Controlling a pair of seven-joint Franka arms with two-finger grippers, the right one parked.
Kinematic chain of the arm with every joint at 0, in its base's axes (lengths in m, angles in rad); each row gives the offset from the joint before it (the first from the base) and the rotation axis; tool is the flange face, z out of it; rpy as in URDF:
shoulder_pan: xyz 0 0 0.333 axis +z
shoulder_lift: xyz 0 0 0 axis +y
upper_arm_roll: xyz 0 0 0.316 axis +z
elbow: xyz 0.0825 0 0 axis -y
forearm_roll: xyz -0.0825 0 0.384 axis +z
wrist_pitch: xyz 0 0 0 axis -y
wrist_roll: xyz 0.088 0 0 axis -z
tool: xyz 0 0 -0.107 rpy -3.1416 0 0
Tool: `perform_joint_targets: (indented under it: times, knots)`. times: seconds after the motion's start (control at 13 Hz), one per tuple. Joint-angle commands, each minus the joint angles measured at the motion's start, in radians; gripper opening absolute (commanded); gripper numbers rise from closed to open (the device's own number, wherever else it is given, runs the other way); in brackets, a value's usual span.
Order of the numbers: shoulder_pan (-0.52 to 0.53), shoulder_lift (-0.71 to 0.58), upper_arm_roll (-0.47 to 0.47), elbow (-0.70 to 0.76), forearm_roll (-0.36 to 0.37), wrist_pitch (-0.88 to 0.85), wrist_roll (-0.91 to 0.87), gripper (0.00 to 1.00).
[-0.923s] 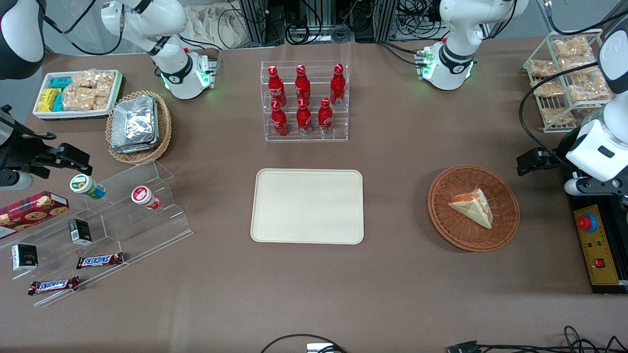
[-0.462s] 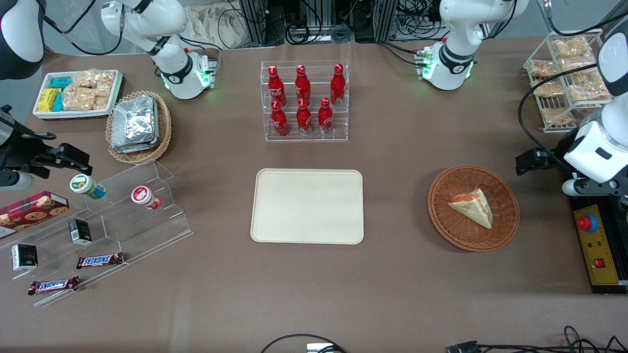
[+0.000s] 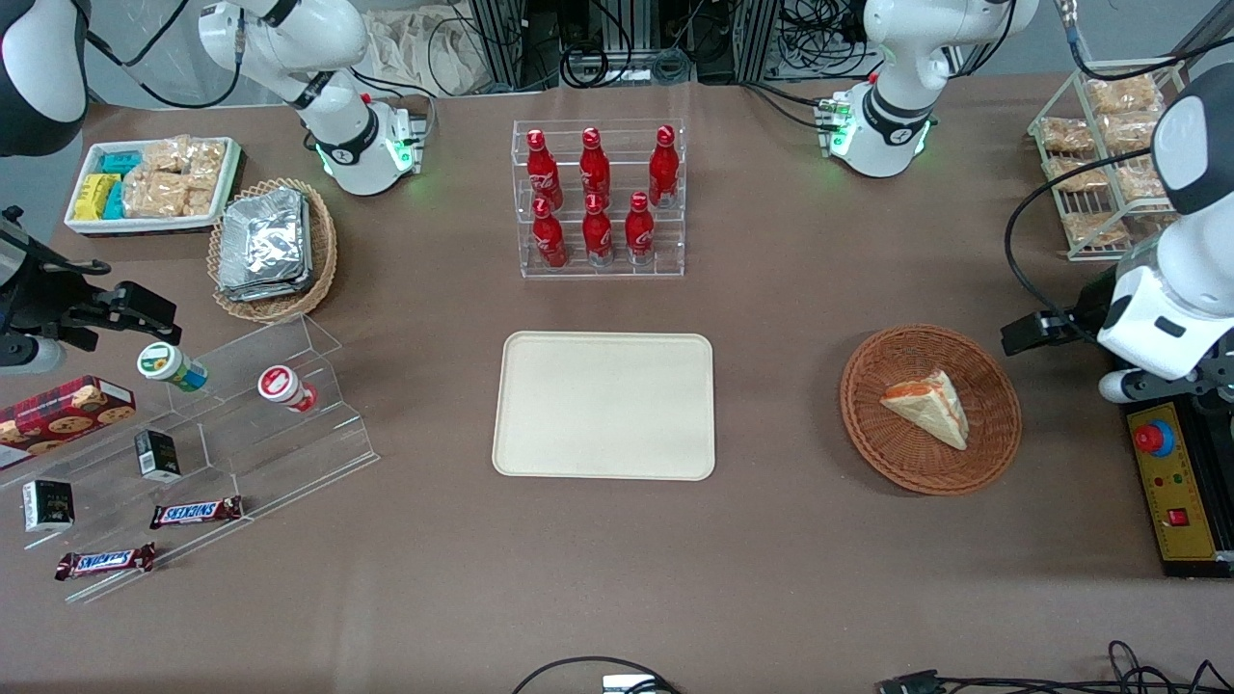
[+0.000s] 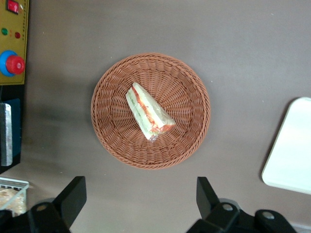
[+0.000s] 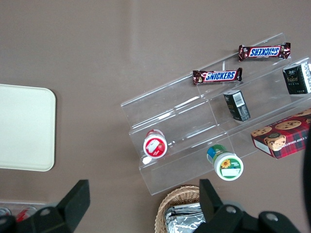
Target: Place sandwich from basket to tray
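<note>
The sandwich (image 3: 927, 407) (image 4: 148, 112), a pale bread wedge with red and green filling, lies in the round reddish-brown basket (image 3: 897, 465) (image 4: 187, 94). The cream tray (image 3: 603, 405) (image 4: 291, 150) sits bare at the table's middle, toward the parked arm from the basket. My gripper (image 3: 1030, 333) (image 4: 140, 199) hangs high above the table beside the basket's rim, toward the working arm's end and slightly farther from the front camera. It is open, and only bare tablecloth shows between its fingers (image 4: 73, 194).
A yellow control box with a red button (image 3: 1171, 472) (image 4: 12, 43) lies near the basket at the table's edge. A wire rack of snack bags (image 3: 1109, 145) stands farther back. A rack of red bottles (image 3: 598, 198) stands farther from the camera than the tray.
The left arm has shifted a little toward the basket, with its gripper still open. The sandwich, basket and tray have not moved.
</note>
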Motion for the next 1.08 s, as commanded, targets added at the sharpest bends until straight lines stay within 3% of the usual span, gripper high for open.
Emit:
perform_joint_targets:
  times: [0.0,0.38,0.69,1.0]
  knots:
    - [0.008,-0.046,0.001,-0.127,-0.006,0.105,-0.105,1.0]
    - [0.006,-0.039,0.002,-0.335,-0.007,0.381,-0.394,1.0]
    - [0.009,-0.02,0.001,-0.573,-0.009,0.712,-0.484,1.0]
    - [0.015,0.045,0.005,-0.604,-0.01,0.78,-0.491,1.0]
